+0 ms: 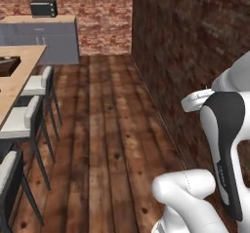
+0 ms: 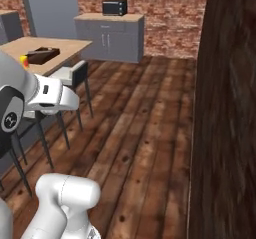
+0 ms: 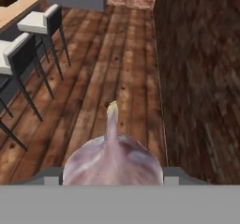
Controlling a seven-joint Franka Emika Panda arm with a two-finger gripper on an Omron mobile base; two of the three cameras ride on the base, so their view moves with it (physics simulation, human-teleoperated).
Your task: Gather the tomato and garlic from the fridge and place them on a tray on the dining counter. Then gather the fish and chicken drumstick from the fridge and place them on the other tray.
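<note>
Left base view: a wooden plank floor (image 1: pixel 112 129) runs as an open lane from the base toward the far cabinets (image 1: pixel 46 42), bounded on the right by a dark brick wall (image 1: pixel 185 47) close beside the arm. Along the left edge stands the dining counter (image 1: pixel 17 76), a dark tray (image 1: pixel 9 65) on its top, with a row of white-seated stools (image 1: pixel 34 88) just beside it, legs reaching into the lane. A black appliance (image 1: pixel 44 8) sits on the far countertop. Right base view: the same floor lies open down the middle; the brick wall takes up the right side, the counter and tray (image 2: pixel 42 54) lie to the left, a small red and yellow item (image 2: pixel 23 59) next to the tray. Hand view: garlic (image 3: pixel 112 160), a pale purplish bulb with its tip up, sits between the finger tips; the gripper (image 3: pixel 113 175) is clamped on it, over bare floor, stools (image 3: pixel 40 28) left, wall right.
</note>
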